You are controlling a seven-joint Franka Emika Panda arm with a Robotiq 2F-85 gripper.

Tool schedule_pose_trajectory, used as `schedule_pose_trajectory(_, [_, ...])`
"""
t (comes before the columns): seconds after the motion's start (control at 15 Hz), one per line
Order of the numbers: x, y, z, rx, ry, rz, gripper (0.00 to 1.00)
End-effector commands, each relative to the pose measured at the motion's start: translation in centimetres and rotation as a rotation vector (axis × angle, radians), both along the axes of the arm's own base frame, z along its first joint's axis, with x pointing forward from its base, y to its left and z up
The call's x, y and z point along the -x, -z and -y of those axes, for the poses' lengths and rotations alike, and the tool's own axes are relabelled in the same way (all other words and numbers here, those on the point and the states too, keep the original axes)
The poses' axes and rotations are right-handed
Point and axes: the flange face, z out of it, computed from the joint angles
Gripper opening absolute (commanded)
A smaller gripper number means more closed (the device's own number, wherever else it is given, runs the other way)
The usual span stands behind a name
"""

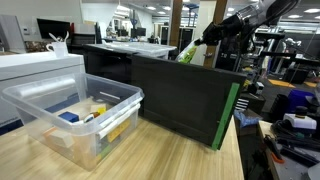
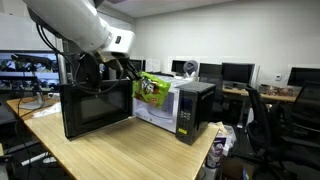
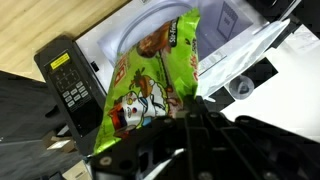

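The gripper point(image 3: 188, 118) comes in from the bottom of the wrist view, its jaws closed tight on one end of a green snack bag point(image 3: 150, 80). The bag stretches away from the fingers toward the top of the frame, hanging free of any surface, with a cartoon figure printed on its face. In both exterior views the same grip shows: the gripper point(image 2: 130, 72) pinches the bag point(image 2: 152, 89) at its left edge in the middle of the frame, and the gripper point(image 1: 203, 42) holds the bag point(image 1: 187, 53) in the upper right.

Just behind the bag stands a black microwave point(image 2: 165, 108), and the bag hangs before the upper part of its opening. The door point(image 2: 95, 105) is swung wide to the left of the frame, black, with a dark window. In the wrist view the black control panel point(image 3: 65, 80) lies at the left, with the white inside of the microwave point(image 3: 150, 20) along the top.

The microwave stands on a wooden counter point(image 2: 130, 148). In an exterior view a clear plastic bin point(image 1: 40, 125) sits on the counter point(image 1: 160, 155) at the lower left, well apart from the bag, with blue and yellow items inside. Monitors point(image 2: 235, 72) line the far desks at the right.
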Motion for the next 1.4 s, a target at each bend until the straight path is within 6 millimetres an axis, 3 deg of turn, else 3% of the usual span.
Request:
schedule_pose_trajectory(0.0, [-1.3, 0.3, 0.2, -0.001, -0.037, 0.027, 0.0])
schedule_pose_trajectory(0.47, [-2.7, 1.2, -0.5, -0.099, -0.217, 0.076, 0.0])
schedule_pose_trajectory(1.33, [-5.6, 3.1, 0.6, -0.077, -0.23, 0.035, 0.0])
